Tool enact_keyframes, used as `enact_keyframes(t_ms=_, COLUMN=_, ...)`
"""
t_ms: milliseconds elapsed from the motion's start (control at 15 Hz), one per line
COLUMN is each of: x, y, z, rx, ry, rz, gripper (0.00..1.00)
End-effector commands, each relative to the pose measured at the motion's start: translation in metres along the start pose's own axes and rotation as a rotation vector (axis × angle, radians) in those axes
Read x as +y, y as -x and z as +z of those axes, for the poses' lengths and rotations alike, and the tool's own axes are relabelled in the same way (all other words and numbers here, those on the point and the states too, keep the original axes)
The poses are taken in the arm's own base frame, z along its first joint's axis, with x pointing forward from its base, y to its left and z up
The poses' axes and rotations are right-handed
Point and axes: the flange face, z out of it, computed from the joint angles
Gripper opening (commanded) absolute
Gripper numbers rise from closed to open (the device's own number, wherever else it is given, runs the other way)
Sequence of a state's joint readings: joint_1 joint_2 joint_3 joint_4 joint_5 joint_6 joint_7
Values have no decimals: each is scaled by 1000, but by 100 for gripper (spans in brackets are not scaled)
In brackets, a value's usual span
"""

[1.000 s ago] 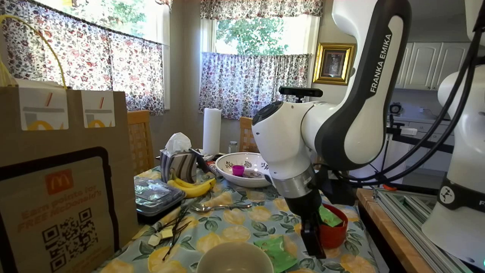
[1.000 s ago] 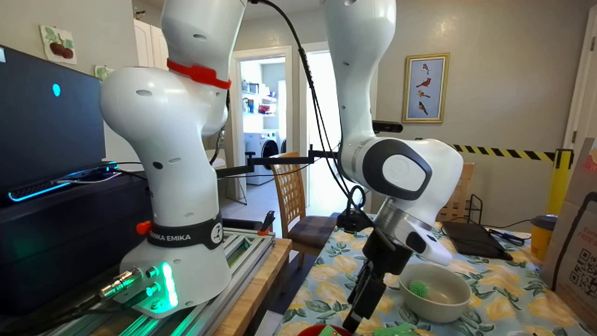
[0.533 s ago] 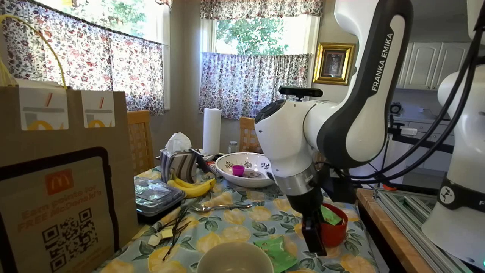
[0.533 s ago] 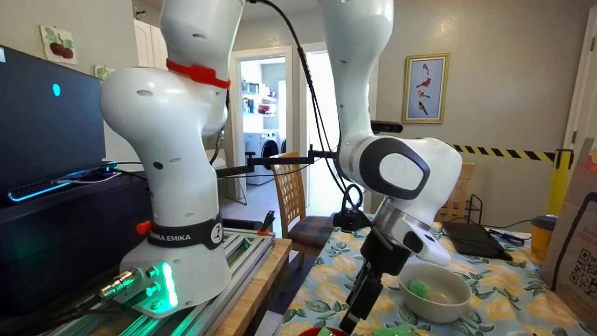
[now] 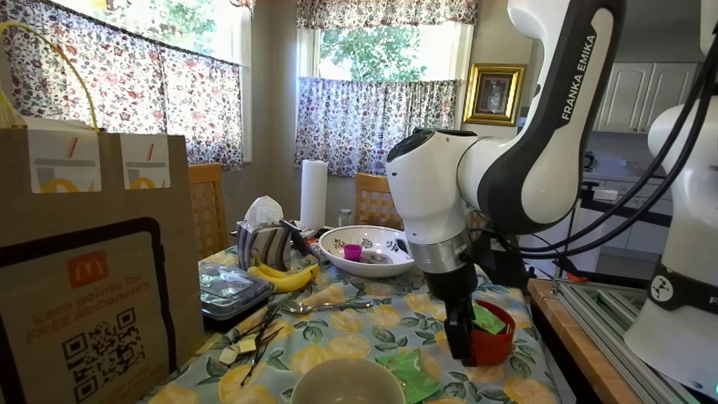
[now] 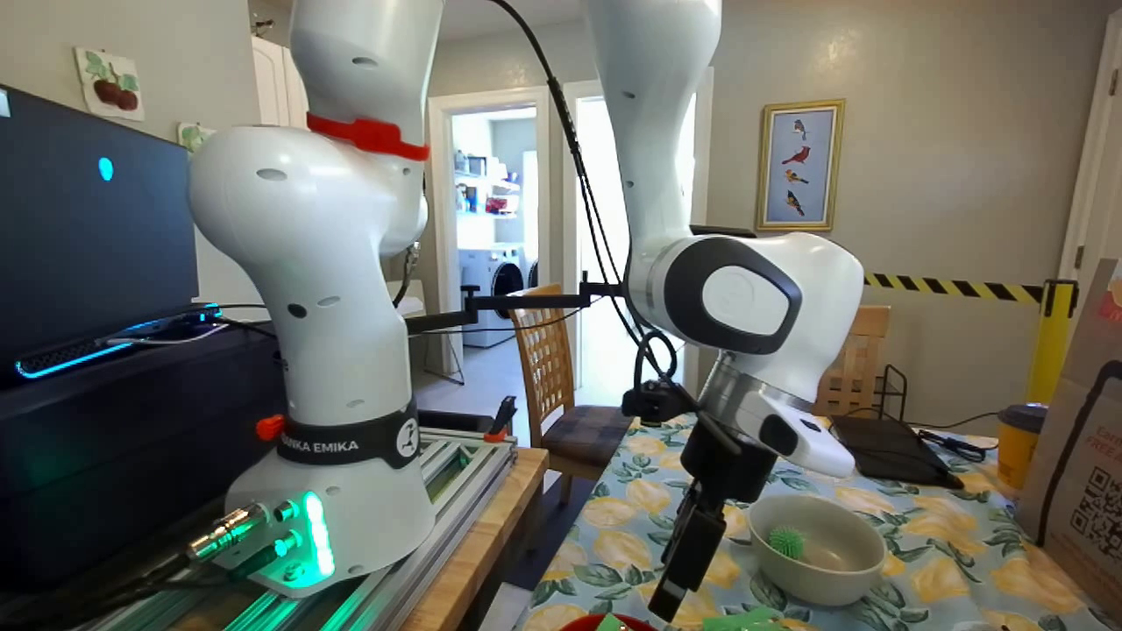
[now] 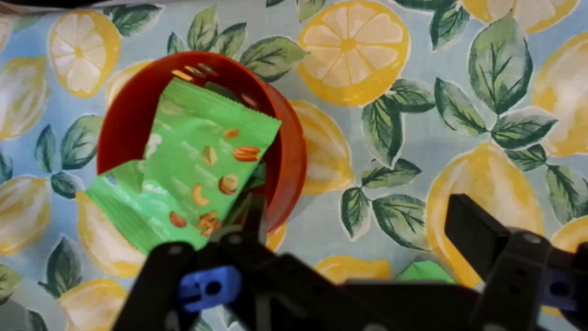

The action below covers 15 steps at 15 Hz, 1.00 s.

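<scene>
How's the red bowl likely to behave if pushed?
The red bowl would probably slide, not roll, standing upright on the cloth. Its round side may let an angled push spin it. The green packet sticking past its rim might fall out.

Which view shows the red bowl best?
Wrist view: it looks down into the red bowl, mostly unobstructed. In an exterior view the gripper hides one edge; in an exterior view only a sliver is in frame.

Red bowl, upright; green packet inside
</scene>
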<state>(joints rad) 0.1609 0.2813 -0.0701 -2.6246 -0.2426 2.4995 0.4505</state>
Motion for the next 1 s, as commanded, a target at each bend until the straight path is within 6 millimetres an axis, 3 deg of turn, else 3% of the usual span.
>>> enact_keyframes(t_ms=0, x=4, y=9, z=6, rx=0, ry=14, rz=9, gripper=100)
enact_keyframes(t_ms=933, x=11, y=8, z=23, rx=-24, ry=22, rz=25, gripper=100)
